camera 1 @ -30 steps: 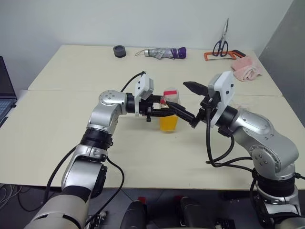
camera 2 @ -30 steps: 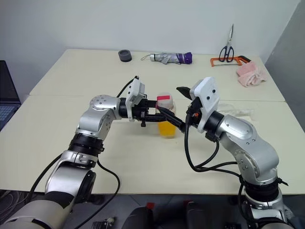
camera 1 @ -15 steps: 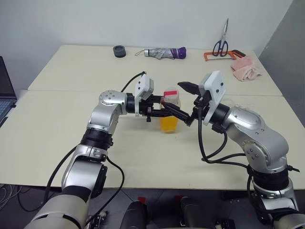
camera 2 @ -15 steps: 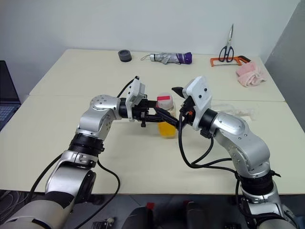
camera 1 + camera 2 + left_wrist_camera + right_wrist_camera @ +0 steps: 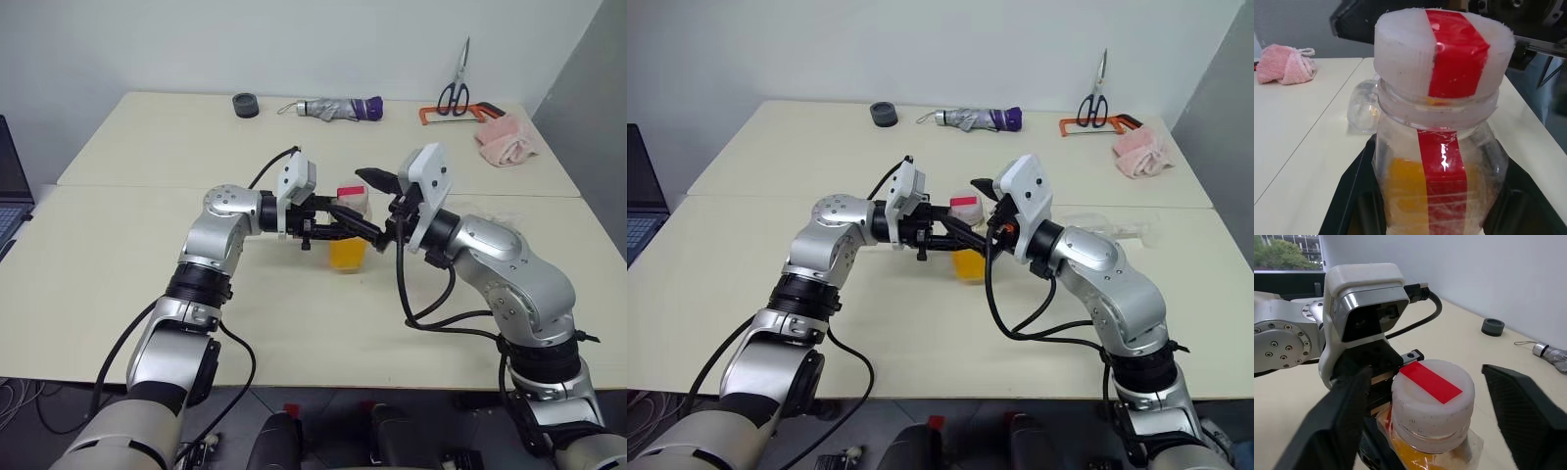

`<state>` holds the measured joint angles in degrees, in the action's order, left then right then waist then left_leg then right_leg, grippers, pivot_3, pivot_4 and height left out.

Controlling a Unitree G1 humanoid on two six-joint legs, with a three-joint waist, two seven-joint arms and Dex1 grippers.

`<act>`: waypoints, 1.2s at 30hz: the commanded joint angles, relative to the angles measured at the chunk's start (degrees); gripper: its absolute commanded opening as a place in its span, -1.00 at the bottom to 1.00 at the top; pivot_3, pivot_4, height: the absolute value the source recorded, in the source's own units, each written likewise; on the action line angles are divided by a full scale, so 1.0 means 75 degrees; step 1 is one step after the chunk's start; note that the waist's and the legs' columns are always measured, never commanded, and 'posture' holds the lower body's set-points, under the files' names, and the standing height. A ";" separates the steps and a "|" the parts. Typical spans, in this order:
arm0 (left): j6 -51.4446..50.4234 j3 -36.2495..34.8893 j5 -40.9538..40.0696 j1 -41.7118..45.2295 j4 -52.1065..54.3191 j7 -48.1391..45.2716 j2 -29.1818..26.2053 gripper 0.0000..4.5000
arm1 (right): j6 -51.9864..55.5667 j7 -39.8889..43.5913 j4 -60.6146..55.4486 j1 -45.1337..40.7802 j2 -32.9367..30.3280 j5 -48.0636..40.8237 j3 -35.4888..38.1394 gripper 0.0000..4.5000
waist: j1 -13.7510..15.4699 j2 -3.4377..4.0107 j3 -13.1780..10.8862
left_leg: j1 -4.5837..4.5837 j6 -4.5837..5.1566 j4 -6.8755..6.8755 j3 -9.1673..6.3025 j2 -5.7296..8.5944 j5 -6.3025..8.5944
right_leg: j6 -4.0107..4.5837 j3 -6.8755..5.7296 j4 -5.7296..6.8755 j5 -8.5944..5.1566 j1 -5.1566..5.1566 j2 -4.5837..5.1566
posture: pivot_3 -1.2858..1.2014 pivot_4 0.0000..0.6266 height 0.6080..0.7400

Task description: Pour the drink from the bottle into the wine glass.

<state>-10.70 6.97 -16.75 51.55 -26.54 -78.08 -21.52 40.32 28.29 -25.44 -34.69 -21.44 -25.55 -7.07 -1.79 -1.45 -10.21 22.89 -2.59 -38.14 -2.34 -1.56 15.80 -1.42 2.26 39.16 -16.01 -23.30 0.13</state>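
Observation:
My left gripper (image 5: 340,227) is shut on the bottle (image 5: 1436,166), a small clear plastic one with a red stripe label, and holds it upright over the table's middle. The orange drink (image 5: 348,254) fills its lower part. The white cap (image 5: 1433,396) with its red strip is on. My right gripper (image 5: 351,196) is open at the cap, one black finger on each side, with a small gap on one side. The wine glass (image 5: 1109,227) seems to lie on its side on the table behind my right arm, partly hidden.
Along the table's far edge lie a black tape roll (image 5: 245,104), a folded umbrella (image 5: 338,108), scissors (image 5: 454,88), an orange-handled tool (image 5: 439,116) and a pink cloth (image 5: 506,140). A laptop (image 5: 10,186) sits at the left edge.
My right gripper has moved left toward the bottle, so its fingers now straddle the cap, and they have narrowed. The left gripper and bottle have stayed in place.

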 commanded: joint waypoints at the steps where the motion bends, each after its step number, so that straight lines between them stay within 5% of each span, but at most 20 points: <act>1: 0.0084 -0.0121 -0.0150 0.0082 0.0394 0.0032 0.0001 -0.17 | -0.0233 0.0064 -0.0134 -0.0166 0.0012 0.0124 -0.0027 0.16 | 0.0000 0.0000 0.0000 | 0.0000 0.0000 0.0000 0.0000 0.0000 0.0000 | 0.0000 0.0000 0.0000 0.0000 0.0000 0.0000 | 0.03 -0.52 1.00; 4: 0.0087 -0.0126 -0.0152 0.0081 0.0391 0.0032 0.0005 -0.17 | -0.0295 0.0092 -0.0134 -0.0149 0.0011 0.0212 -0.0075 -0.19 | 0.0000 0.0000 0.0000 | 0.0000 0.0000 0.0000 0.0000 0.0000 0.0000 | 0.0000 0.0000 0.0000 0.0000 0.0000 0.0000 | 0.03 -0.52 1.00; 12: 0.0080 -0.0147 -0.0152 0.0080 0.0385 0.0028 0.0009 -0.17 | 0.0064 -0.0067 -0.0281 0.0020 0.0626 -0.0619 0.0547 -0.19 | -0.0002 0.0000 0.0000 | 0.0000 0.0000 0.0000 -0.0001 0.0000 0.0000 | 0.0000 0.0000 0.0001 0.0000 0.0000 0.0000 | 0.03 -0.52 1.00; 24: 0.0043 -0.0200 -0.0155 -0.0015 0.0488 0.0118 -0.0037 -0.17 | -0.0852 -0.0588 -0.0852 0.0492 0.0343 0.0158 0.0989 -0.23 | 0.0003 0.0000 0.0000 | 0.0000 0.0000 0.0002 0.0000 0.0000 0.0000 | 0.0000 0.0001 0.0000 0.0000 -0.0001 0.0001 | 0.03 -0.52 1.00; 32: -0.0065 -0.0336 -0.0243 -0.0139 0.0632 0.0368 -0.0121 -0.17 | -0.0518 -0.0115 -0.1296 0.3530 -0.1082 0.0004 0.2422 -0.23 | 0.0096 -0.0001 0.0000 | 0.0009 0.0001 0.0005 -0.0004 0.0009 0.0001 | 0.0000 0.0002 -0.0016 0.0000 0.0006 0.0006 | 0.03 -0.52 1.00; 36: -0.0101 -0.0343 -0.0269 -0.0187 0.0669 0.0391 -0.0132 -0.17 | -0.1534 -0.0698 0.0088 0.4326 -0.0763 0.0812 0.2546 -0.23 | -0.0018 0.0000 0.0001 | -0.0007 0.0001 0.0004 0.0009 0.0005 0.0000 | -0.0001 0.0016 -0.0002 0.0000 0.0006 -0.0002 | 0.03 -0.52 1.00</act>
<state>-11.83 5.63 -17.08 49.65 -24.45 -75.43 -22.36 32.95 24.92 -27.22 -2.43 -27.69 -21.87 10.20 -1.93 -1.45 -10.21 22.81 -2.57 -38.12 -2.25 -1.54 15.81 -1.43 2.41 39.20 -16.01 -23.25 0.09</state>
